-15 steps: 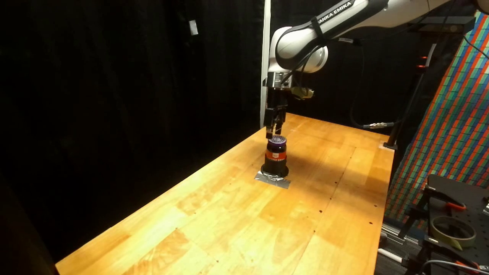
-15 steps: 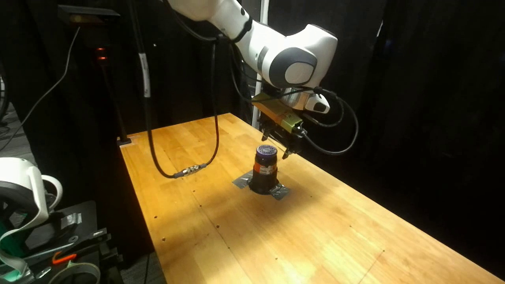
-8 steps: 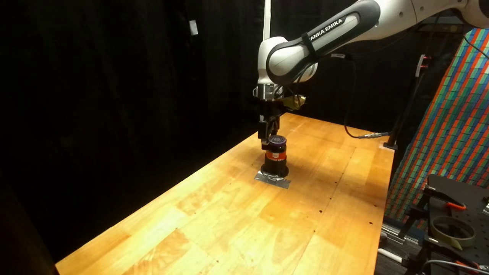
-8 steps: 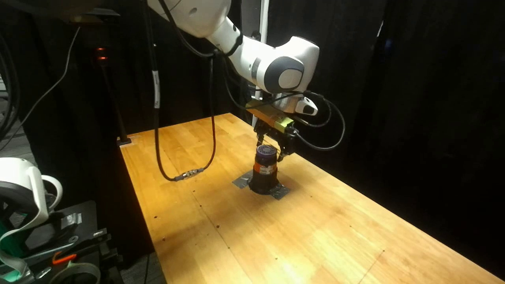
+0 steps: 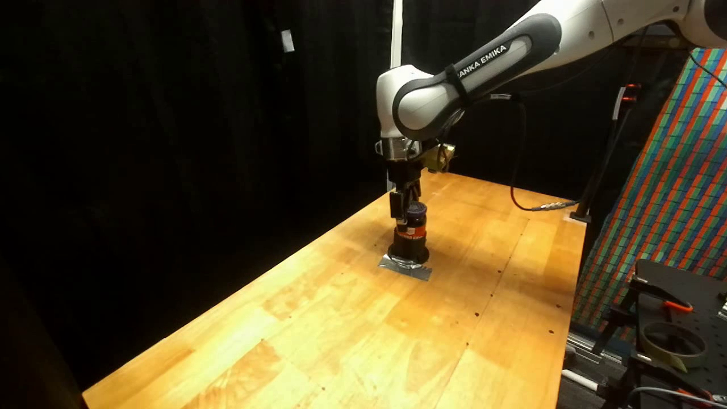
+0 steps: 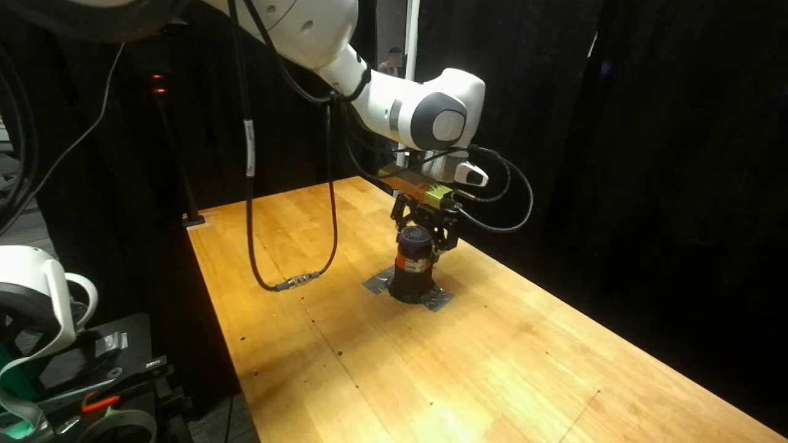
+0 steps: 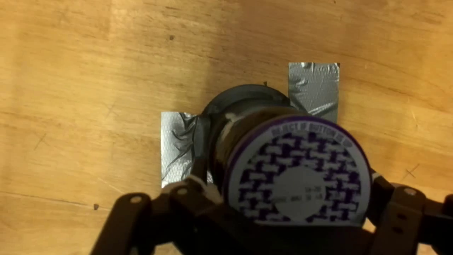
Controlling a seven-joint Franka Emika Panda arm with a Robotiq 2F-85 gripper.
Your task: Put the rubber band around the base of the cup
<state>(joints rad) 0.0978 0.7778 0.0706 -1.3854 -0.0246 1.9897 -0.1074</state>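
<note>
The cup is a short upright jar with an orange label and black base, in both exterior views (image 5: 413, 233) (image 6: 414, 264). Its purple-and-white lid (image 7: 300, 177) fills much of the wrist view. My gripper (image 6: 420, 241) points down with its fingers apart, one on either side of the jar's upper part. It also shows in the other views (image 5: 404, 218) (image 7: 291, 166). I cannot tell whether the fingers touch the jar. A pale strip, apparently the rubber band (image 7: 198, 180), crosses the left finger in the wrist view. The rest of the band is hidden.
Silver tape (image 5: 405, 268) (image 7: 314, 88) runs from the jar's base onto the wooden table (image 6: 523, 357). A cable (image 6: 295, 282) hangs from the arm over the table. A black cart with a tape roll (image 5: 674, 343) stands beside the table.
The arm has moved down. My gripper has gone from above and behind the lid to around the jar's upper part, carrying the thin band stretched between its fingers. The jar has not moved.
</note>
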